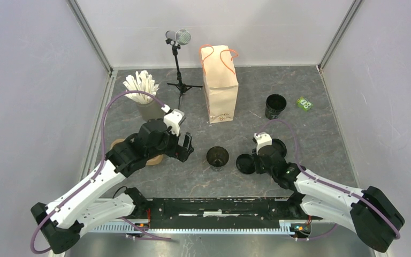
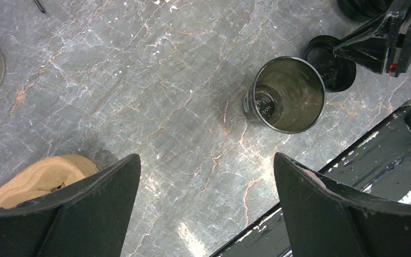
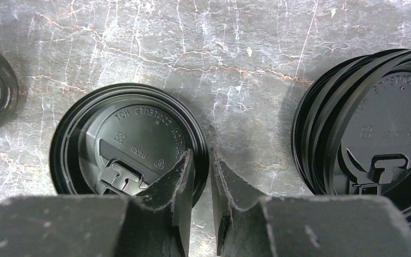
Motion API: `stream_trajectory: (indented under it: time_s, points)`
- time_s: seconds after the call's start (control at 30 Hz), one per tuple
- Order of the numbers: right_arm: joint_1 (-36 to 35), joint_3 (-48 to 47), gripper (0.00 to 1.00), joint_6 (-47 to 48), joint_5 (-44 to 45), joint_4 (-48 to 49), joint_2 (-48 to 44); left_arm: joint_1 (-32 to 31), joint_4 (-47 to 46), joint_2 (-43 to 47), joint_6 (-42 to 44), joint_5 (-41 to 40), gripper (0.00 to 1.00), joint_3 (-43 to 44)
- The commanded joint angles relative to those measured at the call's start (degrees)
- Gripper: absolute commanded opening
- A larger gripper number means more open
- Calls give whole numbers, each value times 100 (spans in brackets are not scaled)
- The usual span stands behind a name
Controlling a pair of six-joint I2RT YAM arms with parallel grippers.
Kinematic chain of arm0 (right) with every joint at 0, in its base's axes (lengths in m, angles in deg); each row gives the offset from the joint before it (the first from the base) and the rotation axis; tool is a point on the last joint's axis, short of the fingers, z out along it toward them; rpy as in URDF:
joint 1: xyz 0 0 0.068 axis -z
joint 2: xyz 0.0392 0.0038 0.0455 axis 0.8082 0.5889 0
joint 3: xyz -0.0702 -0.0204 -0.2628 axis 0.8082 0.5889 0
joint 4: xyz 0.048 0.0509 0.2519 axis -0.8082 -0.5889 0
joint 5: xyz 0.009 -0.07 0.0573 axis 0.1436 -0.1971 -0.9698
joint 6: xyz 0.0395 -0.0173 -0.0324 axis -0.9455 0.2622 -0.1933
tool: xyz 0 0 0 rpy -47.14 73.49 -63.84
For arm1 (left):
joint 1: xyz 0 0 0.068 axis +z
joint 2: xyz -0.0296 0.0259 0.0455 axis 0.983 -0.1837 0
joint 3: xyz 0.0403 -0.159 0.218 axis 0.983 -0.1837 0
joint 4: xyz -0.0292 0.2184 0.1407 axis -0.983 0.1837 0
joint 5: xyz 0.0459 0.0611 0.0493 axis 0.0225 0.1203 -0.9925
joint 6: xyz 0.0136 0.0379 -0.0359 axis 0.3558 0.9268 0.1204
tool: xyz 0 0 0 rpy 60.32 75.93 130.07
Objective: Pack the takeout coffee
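Your right fingers [image 3: 174, 184], nearly closed, straddle the right rim of the lid [image 3: 123, 136]; grip unconfirmed. The cup [image 1: 217, 158] stands open on the bench [image 1: 299, 107] just left of it. Left fingers [image 2: 99, 187] wide apart, empty.

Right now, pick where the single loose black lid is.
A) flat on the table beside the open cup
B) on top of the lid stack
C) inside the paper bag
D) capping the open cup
A: the lid lies flat on the table, next to the open cup, whose mouth is uncovered. Bare marble separates it from the stack of lids.
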Motion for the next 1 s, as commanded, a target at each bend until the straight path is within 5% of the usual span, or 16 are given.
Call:
stream_trajectory:
  time_s: [0.0, 0.23, 0.7, 0.97]
  points:
    - [89, 95, 22, -98, -92, 429, -142, 17, -96, -229, -1, 63, 100, 141]
    - [117, -102, 13, -49, 126, 198, -559, 17, -322, -413, -325, 289, 99, 315]
    - [116, -1517, 13, 348, 269, -601, -1214, 16, -864, -1952, -598, 1565, 77, 1710]
    - [117, -1844, 14, 262, -543, -289, -1482, -21, -768, -2997, -458, 1946, 70, 2453]
